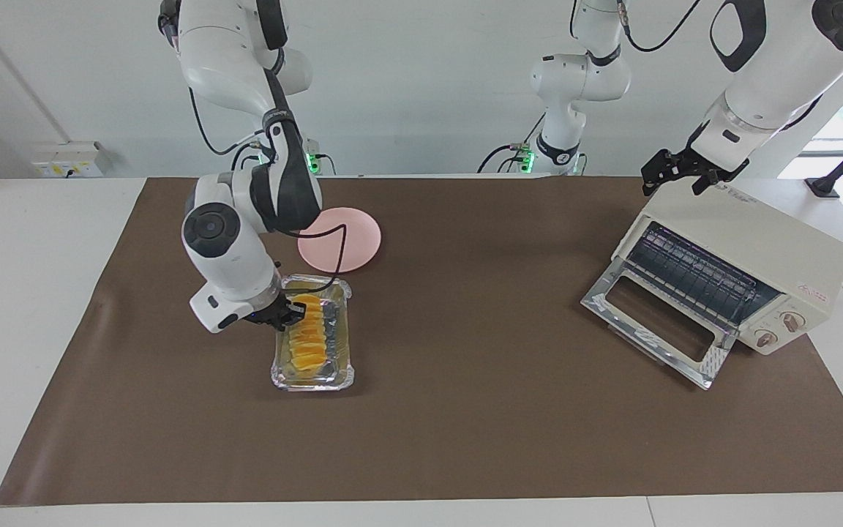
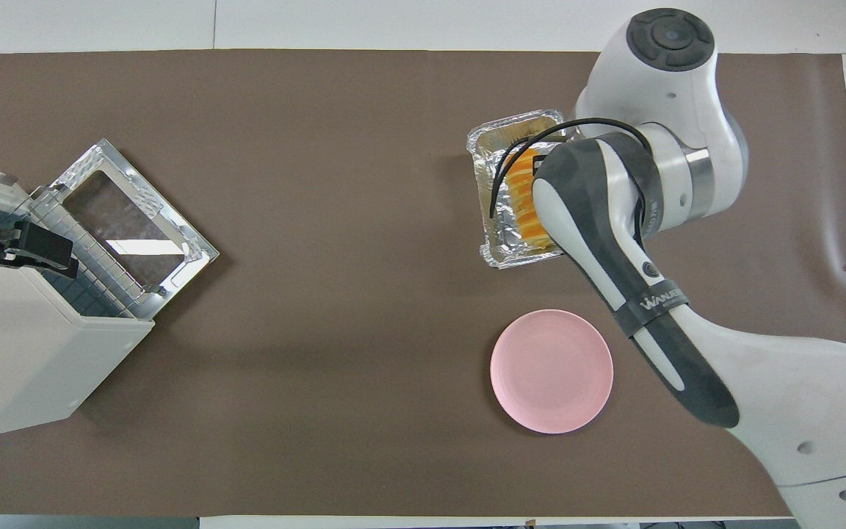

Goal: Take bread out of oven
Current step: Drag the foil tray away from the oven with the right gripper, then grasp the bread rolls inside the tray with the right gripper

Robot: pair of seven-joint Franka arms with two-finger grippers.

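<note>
The oven (image 1: 729, 282) sits at the left arm's end of the table with its glass door dropped flat and its rack bare, so the loaf is already out. The left gripper (image 1: 677, 173) hangs directly over the oven's top, at the front edge by the open door, jaws spread wide and holding nothing. It looks parked there to steady the box or simply to wait while the other arm works.

Well away from that claw, toward the right arm's end, the right gripper (image 1: 284, 315) is clamped shut on the long rim of the foil tray (image 1: 339, 350). It is pinching the thin wall, not the food, which I judge lets the arm move the tray without crushing anything. Whether the tray rests on the brown mat (image 1: 465, 432) or rides just above it, I cannot tell.

The pink plate (image 1: 352, 238) lies just beside the tray's end, on the robots' side of the right claw, empty. It is probably the spot meant for serving.

The bread (image 1: 306, 338) lies lengthwise inside the tray, right at that claw's fingertips, untouched by them as far as I can see. It still has to be lifted from the foil.
</note>
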